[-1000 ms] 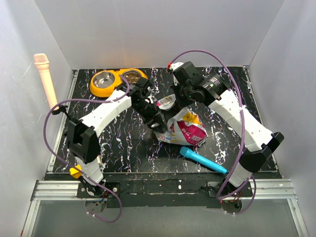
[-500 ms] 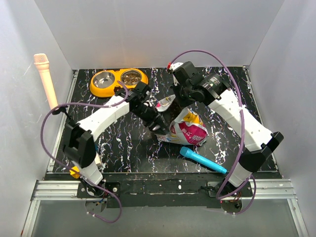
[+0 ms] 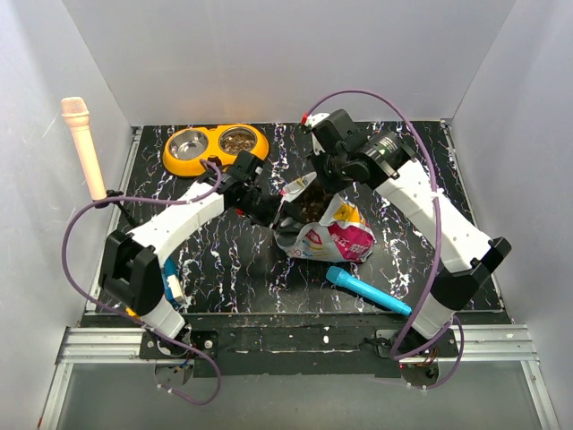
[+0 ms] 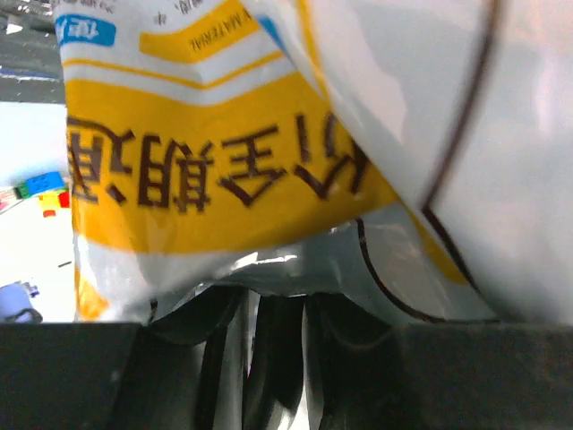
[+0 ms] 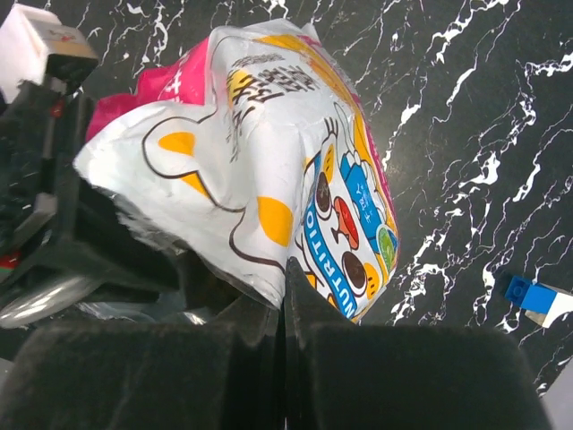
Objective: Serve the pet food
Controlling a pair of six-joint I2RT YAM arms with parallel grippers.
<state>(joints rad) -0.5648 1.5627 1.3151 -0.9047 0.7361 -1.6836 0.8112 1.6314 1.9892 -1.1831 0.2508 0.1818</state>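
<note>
The right gripper (image 5: 286, 300) is closed, its two dark pads pinching the rim of a printed foil pouch (image 5: 269, 152) at its mouth. The left gripper (image 3: 270, 215) sits against the pouch's left side. In its wrist view the jaws stand apart with a dark handle in the gap, and it cannot be told whether they grip (the camera is too close).

Between the two grippers the pouch mouth gapes upward, with brown pet food (image 3: 309, 208) showing inside. The pouch's long axis runs from the mouth at the back left to its base at the front right.

An orange double bowl (image 3: 211, 141) stands well apart, behind and left of the mouth, nearer the left arm. Its right cup holds some kibble; its left cup shows bare steel. The food probably has to travel that way across the dark table (image 3: 224, 260), where the left forearm lies in the path.

A blue handle (image 3: 367, 291) lies just in front of the pouch. White walls close the table at the back and sides.
</note>
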